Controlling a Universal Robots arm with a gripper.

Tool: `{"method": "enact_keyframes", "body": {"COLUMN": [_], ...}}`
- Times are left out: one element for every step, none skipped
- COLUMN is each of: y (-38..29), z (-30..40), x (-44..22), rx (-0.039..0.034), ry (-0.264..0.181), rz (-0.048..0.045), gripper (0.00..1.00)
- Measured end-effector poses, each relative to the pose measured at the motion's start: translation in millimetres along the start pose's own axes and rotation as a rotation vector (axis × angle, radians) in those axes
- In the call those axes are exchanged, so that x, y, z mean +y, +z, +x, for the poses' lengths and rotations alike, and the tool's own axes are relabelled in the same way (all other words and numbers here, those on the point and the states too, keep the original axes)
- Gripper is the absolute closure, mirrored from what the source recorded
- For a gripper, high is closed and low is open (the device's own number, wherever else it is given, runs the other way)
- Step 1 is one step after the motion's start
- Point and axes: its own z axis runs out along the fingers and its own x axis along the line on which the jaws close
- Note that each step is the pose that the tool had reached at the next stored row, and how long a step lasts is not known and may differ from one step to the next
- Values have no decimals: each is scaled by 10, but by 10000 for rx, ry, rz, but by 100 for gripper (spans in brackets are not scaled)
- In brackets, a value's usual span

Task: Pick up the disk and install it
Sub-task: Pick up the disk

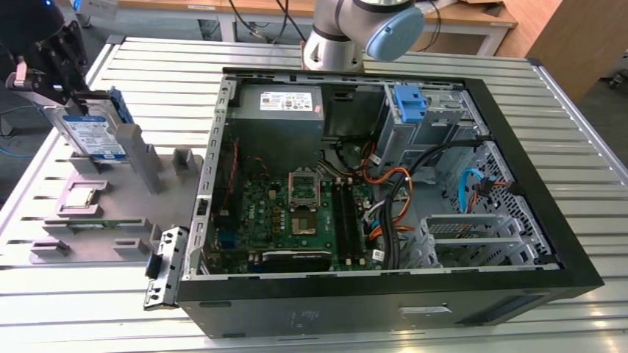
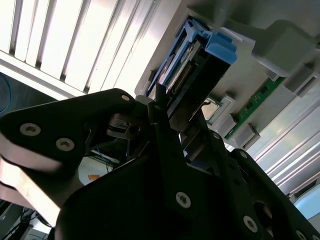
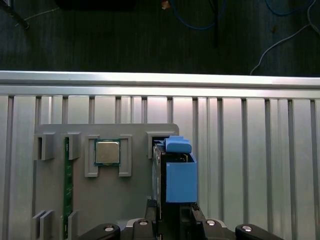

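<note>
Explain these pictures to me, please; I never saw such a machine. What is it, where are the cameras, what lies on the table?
It is one robot arm with a gripper. The exterior view comes from a camera off the arm; both wrist views come from cameras riding on the arm. On the slatted metal table lies an open computer case; beside it, at the exterior view's left, a grey holder. The disk, in its blue carrier, stands upright in that holder. The gripper is at the disk; whether it grips, I cannot tell.

The disk (image 1: 95,136) stands upright at the holder (image 1: 108,220) in the exterior view's upper left; the computer case (image 1: 343,309) lies to its right.
</note>
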Motion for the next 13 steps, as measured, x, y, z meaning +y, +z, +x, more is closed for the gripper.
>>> {"method": "enact_keyframes", "body": {"y": [-18, -26, -26, -28, -29, -29, -29, -29, -29, -29, -29, -29, -29], "z": [-2, -2, -2, -2, -2, -2, -2, -2, -2, -2, -2, -2, -2], "x": [1, 1, 1, 1, 1, 1, 1, 1, 1, 1, 1, 1, 1], "rx": [0, 0, -1, 0, 0, 0, 0, 0, 0, 0, 0, 0, -1], "ry": [0, 0, 0, 0, 0, 0, 0, 0, -1, 0, 0, 0, 0], "rz": [0, 0, 2, 0, 0, 0, 0, 0, 0, 0, 0, 0, 0], "gripper": [65, 65, 65, 65, 65, 65, 65, 65, 65, 65, 65, 65, 65]}}
